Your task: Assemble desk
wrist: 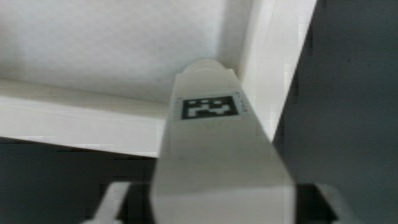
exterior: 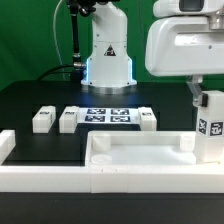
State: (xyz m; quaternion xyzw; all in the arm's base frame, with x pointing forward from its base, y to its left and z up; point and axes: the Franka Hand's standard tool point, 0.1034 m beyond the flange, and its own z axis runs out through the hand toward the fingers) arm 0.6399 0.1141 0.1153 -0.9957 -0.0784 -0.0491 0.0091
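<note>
Found pincer [exterior: 203, 97] clamped on one upright leg [exterior: 208, 127], at the tabletop panel [exterior: 140, 160] corner on the exterior view's right. Cannot tell whether touching. Noted three loose legs on the counter [exterior: 25, 100]: outer leg [exterior: 42, 119] and inner leg [exterior: 68, 118] left of the marker board [exterior: 108, 116], last leg [exterior: 148, 118] right of it.

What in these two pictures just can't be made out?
1. Exterior view: the held leg is cut by the picture's edge, and whether its foot touches the tabletop panel can't be told.
2. Wrist view: the held leg covers the panel corner, and the pincer is mostly out of frame.
3. Exterior view: tags on the loose legs are too small to read.
</note>
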